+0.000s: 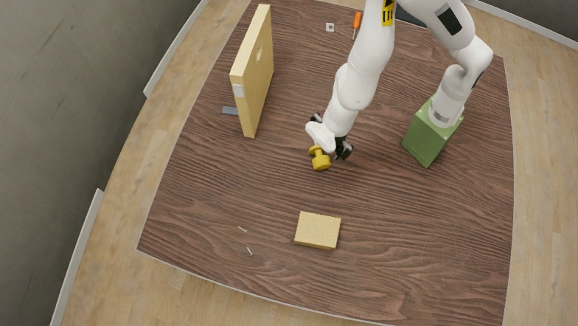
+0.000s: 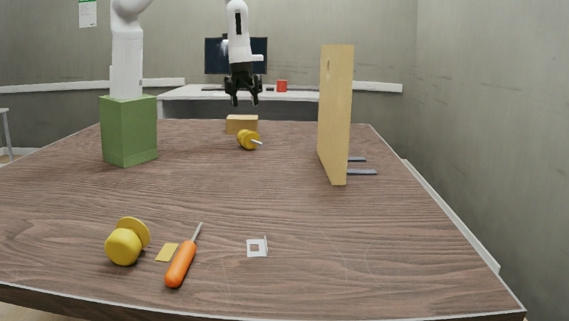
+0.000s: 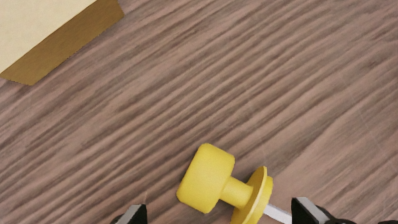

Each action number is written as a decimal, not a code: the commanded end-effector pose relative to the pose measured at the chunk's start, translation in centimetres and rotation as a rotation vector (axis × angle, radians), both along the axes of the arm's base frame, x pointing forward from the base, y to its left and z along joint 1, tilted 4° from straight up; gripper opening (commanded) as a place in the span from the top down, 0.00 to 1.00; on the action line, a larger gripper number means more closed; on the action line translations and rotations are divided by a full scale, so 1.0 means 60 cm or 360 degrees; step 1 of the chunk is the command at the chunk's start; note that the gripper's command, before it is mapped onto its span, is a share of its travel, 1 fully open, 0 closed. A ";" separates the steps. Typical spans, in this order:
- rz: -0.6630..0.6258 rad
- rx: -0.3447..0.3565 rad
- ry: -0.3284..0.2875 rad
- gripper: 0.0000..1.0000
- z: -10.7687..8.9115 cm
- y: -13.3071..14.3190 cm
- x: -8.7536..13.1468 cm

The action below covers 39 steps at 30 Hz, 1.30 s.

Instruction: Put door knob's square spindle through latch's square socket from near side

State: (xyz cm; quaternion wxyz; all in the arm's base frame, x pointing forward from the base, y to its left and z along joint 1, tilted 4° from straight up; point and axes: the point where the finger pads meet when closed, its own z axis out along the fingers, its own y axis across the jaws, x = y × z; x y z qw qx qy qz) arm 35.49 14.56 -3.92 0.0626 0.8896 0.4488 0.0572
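Note:
A yellow door knob [image 1: 319, 157] with a round plate and a grey square spindle lies on its side on the table. It also shows in the exterior view [image 2: 248, 139] and in the wrist view [image 3: 225, 187]. My gripper [image 2: 242, 99] hangs open above it, fingers apart on either side [image 3: 220, 217]. It holds nothing. The upright wooden door panel [image 1: 251, 68] stands to the left with a round hole [image 2: 327, 68] near its top and a grey latch plate [image 1: 237, 90] on its edge.
A green pedestal [image 1: 430, 135] carries the arm's base. A flat wood block [image 1: 317, 229] lies near the front. A second yellow knob [image 2: 124, 241], an orange screwdriver [image 2: 181, 261], a small white square plate [image 2: 255, 247] and two small screws [image 1: 245, 240] lie on the table.

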 end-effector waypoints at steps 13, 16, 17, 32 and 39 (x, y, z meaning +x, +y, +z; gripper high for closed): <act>0.0142 -0.0015 -0.0003 0.10 -0.012 -0.007 -0.002; 0.0295 -0.0035 -0.0008 0.10 -0.013 -0.008 -0.003; 0.0351 -0.0041 -0.0010 0.10 -0.014 -0.008 -0.003; 0.0577 -0.0065 -0.0018 0.10 -0.027 -0.008 -0.005; 0.0822 -0.0097 -0.0026 0.10 -0.030 -0.010 -0.005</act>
